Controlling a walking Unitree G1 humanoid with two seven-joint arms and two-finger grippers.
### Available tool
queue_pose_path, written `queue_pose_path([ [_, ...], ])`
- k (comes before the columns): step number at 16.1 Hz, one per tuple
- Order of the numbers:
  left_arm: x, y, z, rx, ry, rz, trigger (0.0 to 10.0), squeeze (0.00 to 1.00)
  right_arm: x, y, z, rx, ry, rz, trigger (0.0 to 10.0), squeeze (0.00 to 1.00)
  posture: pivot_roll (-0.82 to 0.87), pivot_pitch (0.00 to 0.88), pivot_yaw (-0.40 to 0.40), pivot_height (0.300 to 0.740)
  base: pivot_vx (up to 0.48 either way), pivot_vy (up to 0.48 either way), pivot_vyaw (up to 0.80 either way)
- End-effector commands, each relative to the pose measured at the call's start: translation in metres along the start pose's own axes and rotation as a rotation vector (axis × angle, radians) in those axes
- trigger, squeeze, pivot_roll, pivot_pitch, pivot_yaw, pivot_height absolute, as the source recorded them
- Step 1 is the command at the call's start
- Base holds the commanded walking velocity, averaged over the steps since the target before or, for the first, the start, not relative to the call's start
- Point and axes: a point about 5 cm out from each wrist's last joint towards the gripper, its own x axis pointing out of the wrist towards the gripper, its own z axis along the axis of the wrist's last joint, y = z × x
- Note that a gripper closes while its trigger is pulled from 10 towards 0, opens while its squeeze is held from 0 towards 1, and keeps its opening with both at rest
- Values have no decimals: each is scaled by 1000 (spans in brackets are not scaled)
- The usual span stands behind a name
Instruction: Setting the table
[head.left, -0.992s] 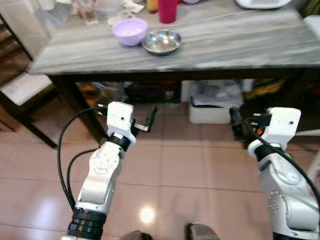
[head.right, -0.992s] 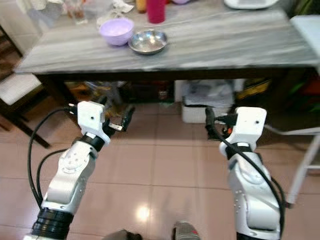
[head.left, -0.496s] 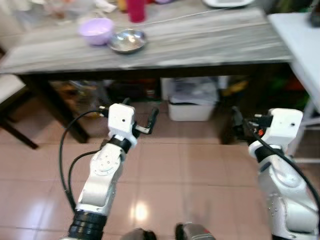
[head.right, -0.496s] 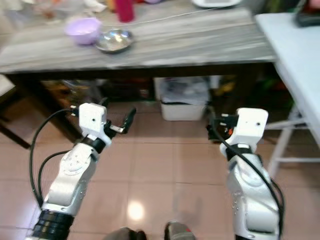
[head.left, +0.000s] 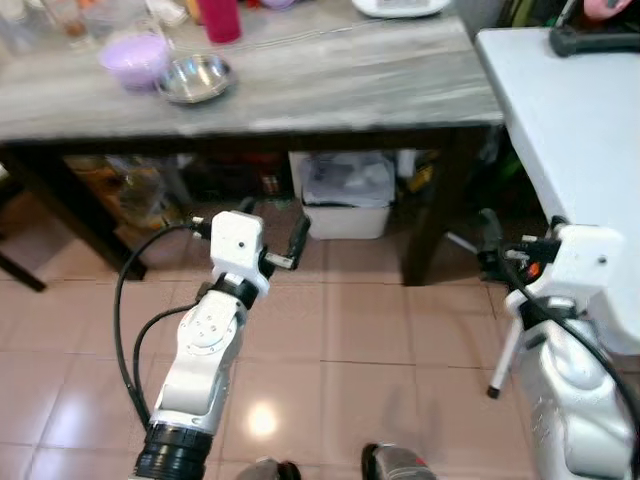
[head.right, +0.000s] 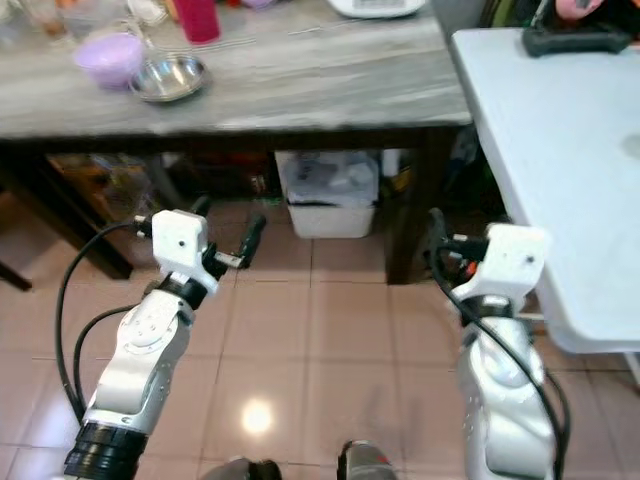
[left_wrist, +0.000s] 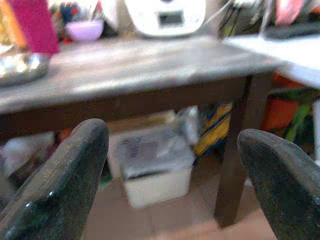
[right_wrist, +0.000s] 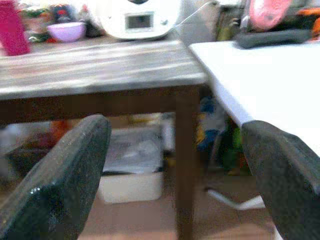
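A purple bowl (head.left: 133, 57) and a steel bowl (head.left: 194, 78) sit side by side at the left end of the grey wooden table (head.left: 340, 75), with a red cup (head.left: 220, 18) behind them. My left gripper (head.left: 272, 224) is held out in front of the table, a little above the height of its top, open and holding nothing. In the left wrist view its fingers (left_wrist: 60, 185) frame the table's underside. My right gripper (head.left: 492, 242) is also open and holding nothing, near the corner leg (head.left: 428, 215) of the grey table.
A white table (head.left: 570, 130) stands to the right, carrying a black object (head.left: 595, 40). A white appliance (right_wrist: 137, 17) sits at the back of the grey table. Under the table are a white storage box (head.left: 343, 195) and clutter. Tiled floor (head.left: 350, 350) lies ahead.
The camera has swung to the right: the grey table and bowls slid left in view and the white table came in. Both arms hold the same pose, fingers still open.
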Motion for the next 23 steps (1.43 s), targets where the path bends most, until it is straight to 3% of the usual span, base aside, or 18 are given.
queue_pose_path([
  [1,-1,3,1,14,-6,16,10000,0,-1,-2,-3,8,8,-5,10000,0,-330,192,102,740,0,-334,0],
  [23,3,-2,0,18,-16,-11,10000,0,0,2,-6,-2,-13,16,10000,0,-329,197,110,740,0,-368,-39],
])
